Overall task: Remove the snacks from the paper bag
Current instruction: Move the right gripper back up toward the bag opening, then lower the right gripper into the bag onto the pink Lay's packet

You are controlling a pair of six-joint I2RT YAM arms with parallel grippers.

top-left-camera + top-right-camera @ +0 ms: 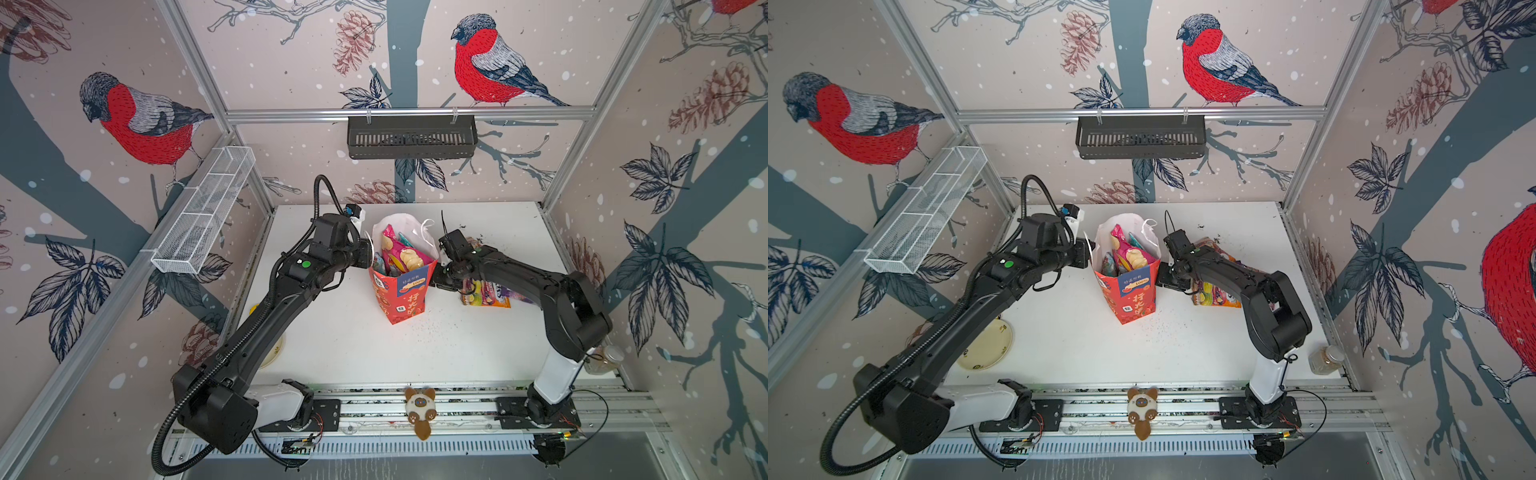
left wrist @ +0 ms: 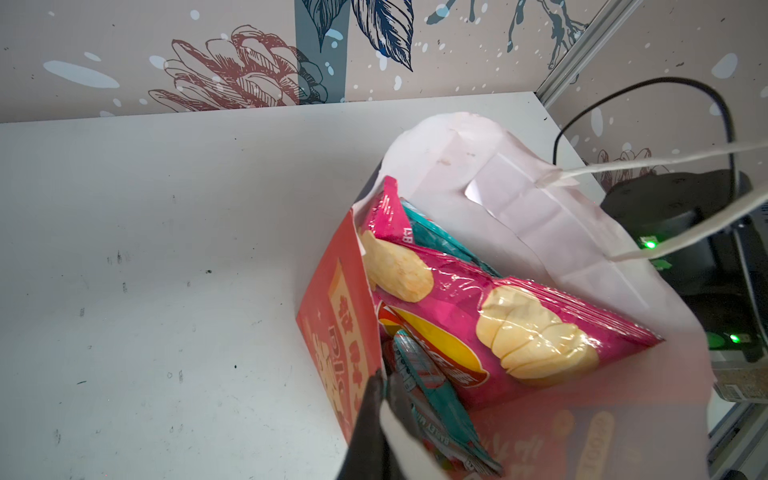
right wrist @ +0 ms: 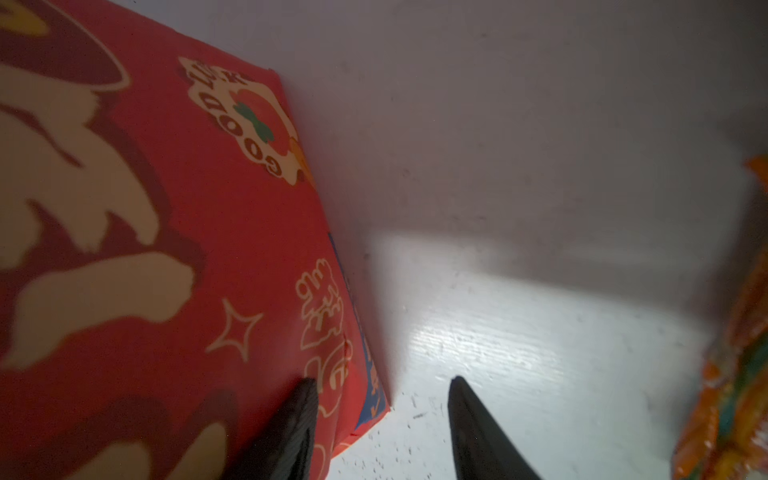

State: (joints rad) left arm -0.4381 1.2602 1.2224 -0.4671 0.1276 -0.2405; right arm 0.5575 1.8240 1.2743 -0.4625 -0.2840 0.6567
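- Left end effector (image 2: pixel 384 380): jaws closed to a pinch on the paper bag (image 2: pixel 332 316), at the side wall's rim, one finger inside and one outside.
- Likely reason: it anchors the bag upright and keeps the mouth spread for the other arm.
- Right end effector (image 3: pixel 382 380): jaws roughly half apart, nothing between them. One finger sits over the red outer wall near the bag's corner, the other over bare counter (image 3: pixel 540 332). Can't tell if it actually touches the wall.
- In both top views the bag stands upright at frame centre, between the two end effectors.
- In the bag: pink chip bag (image 2: pixel 478 316) lying diagonally across the mouth, with teal packets (image 2: pixel 440 407) wedged beside it.
- Already out: orange and purple packets (image 1: pixel 496 300) flat on the counter, right of centre in a top view, partly under the right arm.
- Judgement: task partway. The right end effector is low beside the bag and has to clear the rim before the next pick.
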